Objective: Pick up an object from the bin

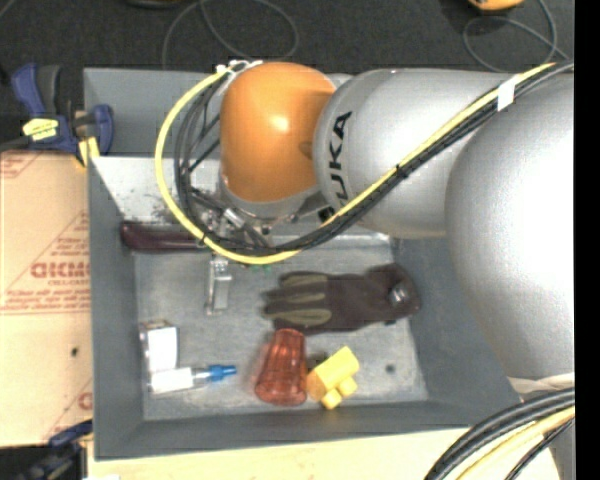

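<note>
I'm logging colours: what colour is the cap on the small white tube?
Blue: the small plastic cap on the white tube shows best in the camera view.

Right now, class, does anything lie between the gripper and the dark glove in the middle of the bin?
Nothing visible does. The gripper hangs over bare bin floor; the dark glove lies beside it toward the view's right, only floor between them. The red cup and yellow block lie nearer the front, off that line.
</note>
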